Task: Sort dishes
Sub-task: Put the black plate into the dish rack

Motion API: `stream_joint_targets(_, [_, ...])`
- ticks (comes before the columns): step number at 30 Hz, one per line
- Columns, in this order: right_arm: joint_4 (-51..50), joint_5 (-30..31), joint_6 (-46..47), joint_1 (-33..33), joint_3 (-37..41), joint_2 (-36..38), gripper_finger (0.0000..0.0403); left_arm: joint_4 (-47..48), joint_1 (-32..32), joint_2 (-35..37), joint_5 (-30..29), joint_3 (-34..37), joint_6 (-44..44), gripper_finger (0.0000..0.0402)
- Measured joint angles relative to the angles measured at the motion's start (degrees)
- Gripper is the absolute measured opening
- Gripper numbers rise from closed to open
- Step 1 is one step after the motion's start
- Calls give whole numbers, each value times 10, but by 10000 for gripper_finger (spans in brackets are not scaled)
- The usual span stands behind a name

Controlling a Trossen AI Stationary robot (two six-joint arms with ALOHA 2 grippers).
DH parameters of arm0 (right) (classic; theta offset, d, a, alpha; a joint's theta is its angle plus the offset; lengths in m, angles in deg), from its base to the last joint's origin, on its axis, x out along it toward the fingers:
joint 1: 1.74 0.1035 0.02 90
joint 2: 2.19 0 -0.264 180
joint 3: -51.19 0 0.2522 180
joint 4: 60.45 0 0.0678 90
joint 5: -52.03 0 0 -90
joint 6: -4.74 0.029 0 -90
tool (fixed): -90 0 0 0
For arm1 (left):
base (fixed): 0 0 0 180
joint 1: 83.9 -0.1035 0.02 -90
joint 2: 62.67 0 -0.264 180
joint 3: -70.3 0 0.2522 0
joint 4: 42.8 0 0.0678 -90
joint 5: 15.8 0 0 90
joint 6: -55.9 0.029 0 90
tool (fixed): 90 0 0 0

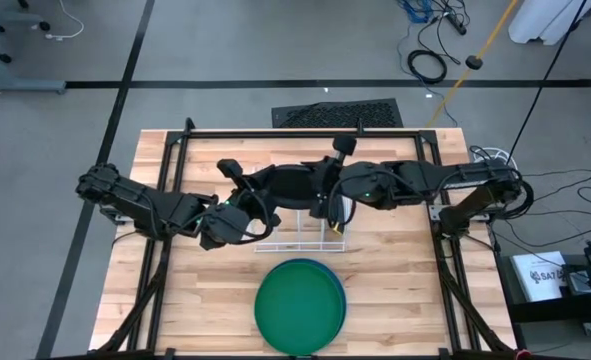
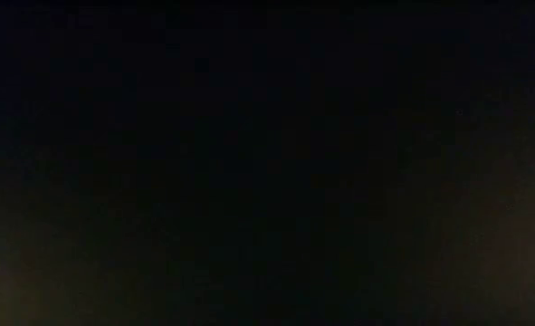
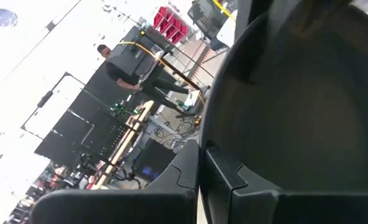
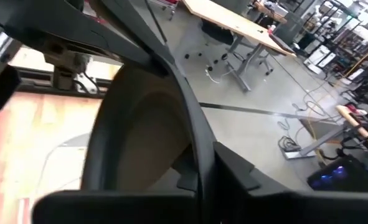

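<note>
The wooden table (image 1: 395, 280) carries everything. At its near edge lies the green plate (image 1: 297, 305), resting flat on the light blue plate (image 1: 341, 300), of which only a thin rim shows along the green one's right side. Behind them, at the middle of the table, stands the white wire rack (image 1: 305, 240).

Both arms reach in over the rack. The right gripper (image 1: 320, 200) is above it, and a dark dish (image 1: 290, 185) sits at the spot where the two arms meet. In the right wrist view the dark dish (image 4: 140, 149) stands on edge, its rim pinched between that arm's fingers (image 4: 224, 171). The left gripper (image 1: 237, 215) is just left of the rack; in the left wrist view a dark dish (image 3: 296, 106) fills the right half of the frame, its rim wedged between the fingers (image 3: 224, 177). Both hold the same dish.

The low view is black.
</note>
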Motion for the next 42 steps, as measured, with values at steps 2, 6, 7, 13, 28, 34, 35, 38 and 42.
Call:
stream_joint_targets(2, [1,4,-15,-2,-2,-1,12,0,1,0,0,0,9,12])
stream_joint_targets(6, [-8,30,-53,7,-2,1,11,0,3,0,6,0,42,32])
stream_joint_targets(7, [-16,35,-62,10,-2,4,10,1,3,0,11,0,54,48])
stream_joint_targets(13, [-63,88,-106,23,-2,18,10,1,13,2,2,0,43,167])
stream_joint_targets(28, [-114,-8,-430,37,0,63,9,98,168,66,1,0,-150,249])
stream_joint_targets(34, [-121,-153,-506,-11,0,63,9,241,213,93,2,0,-333,249])
stream_joint_targets(35, [-121,-185,-510,-21,0,63,9,256,217,94,3,0,-354,249])
stream_joint_targets(38, [-114,-254,-535,-39,0,63,9,287,224,94,4,0,-398,249])
stream_joint_targets(42, [-90,-331,-571,-58,0,63,9,299,225,94,4,8,-435,249])
